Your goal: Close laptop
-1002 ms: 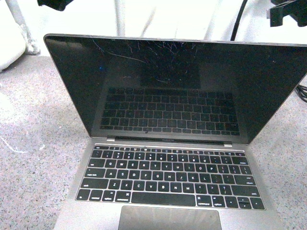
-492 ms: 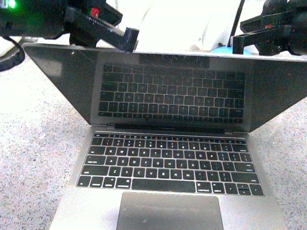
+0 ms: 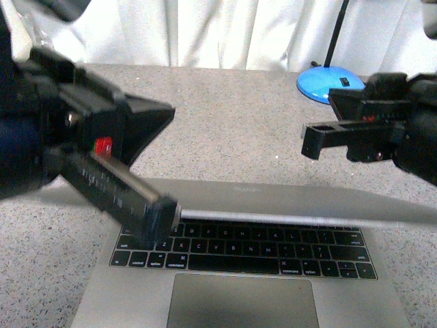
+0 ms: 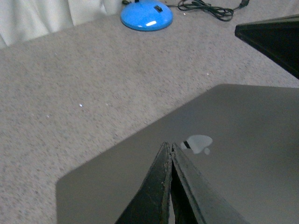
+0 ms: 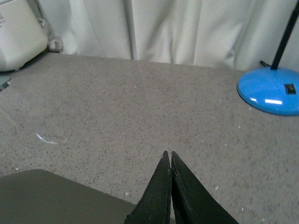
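The space-grey laptop [image 3: 273,199] lies in front of me with its lid partly closed, its front edge still high over the black keys [image 3: 259,251] and trackpad [image 3: 242,302]. My left gripper [image 3: 161,220] is shut and empty, with its tip at the lid's outer face. In the left wrist view its shut tips [image 4: 169,146] rest on the lid [image 4: 243,140] beside the apple logo [image 4: 198,143]. My right gripper [image 3: 313,142] is shut and empty, hovering just beyond the lid's right corner. In the right wrist view its tips [image 5: 168,155] are over the tabletop past a lid corner [image 5: 51,200].
A blue lamp base [image 3: 331,85] with a black pole [image 3: 334,34] stands behind the laptop on the speckled grey table [image 3: 232,123]. It also shows in both wrist views [image 4: 146,14] [image 5: 271,95]. A black cable [image 4: 205,6] lies near it. A white appliance [image 5: 18,32] stands by the curtain.
The lid has swung from upright to partly closed over the keyboard. Both arms have come down and forward, the left one to the lid's outer face.
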### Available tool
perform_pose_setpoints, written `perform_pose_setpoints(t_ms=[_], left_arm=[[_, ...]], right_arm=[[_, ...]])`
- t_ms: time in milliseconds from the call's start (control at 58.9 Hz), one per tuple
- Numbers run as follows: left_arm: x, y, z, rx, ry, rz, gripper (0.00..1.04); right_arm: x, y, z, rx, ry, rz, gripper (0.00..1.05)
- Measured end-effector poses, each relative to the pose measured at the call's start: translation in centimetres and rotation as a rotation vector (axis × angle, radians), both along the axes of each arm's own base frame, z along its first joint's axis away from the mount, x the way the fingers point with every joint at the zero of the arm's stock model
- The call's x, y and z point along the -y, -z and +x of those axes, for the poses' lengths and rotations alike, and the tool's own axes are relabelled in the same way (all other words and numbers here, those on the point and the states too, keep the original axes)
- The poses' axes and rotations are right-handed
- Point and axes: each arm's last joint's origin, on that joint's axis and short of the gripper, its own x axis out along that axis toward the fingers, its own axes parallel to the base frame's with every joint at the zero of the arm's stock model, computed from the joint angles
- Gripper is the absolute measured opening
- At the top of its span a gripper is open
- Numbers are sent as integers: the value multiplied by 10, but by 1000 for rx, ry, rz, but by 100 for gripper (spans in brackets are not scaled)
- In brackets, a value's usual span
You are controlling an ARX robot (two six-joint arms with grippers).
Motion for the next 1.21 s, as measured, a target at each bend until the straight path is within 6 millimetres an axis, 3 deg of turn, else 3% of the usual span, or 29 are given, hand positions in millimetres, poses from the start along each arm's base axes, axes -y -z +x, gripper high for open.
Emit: perform_pose_setpoints(t_ms=[357,594,764,1053,1206], left_arm=[[7,29,-52,-104,38,-75,4],[7,46,-70,-164,36,-71,4],[7,45,-73,-176,40,-70,4],[-11,22,-71,-153,-86,-103,4],[-24,1,-86,-113,-154,-168,4]], right_arm=[[-3,30,-60,-89,272,207,1],[2,31,-63,-159,358,227,1],[0,34,-66,-185,374,209,1],[2,8,-78,-78,474,96,1],[2,-19,-97,52,513,34,1]])
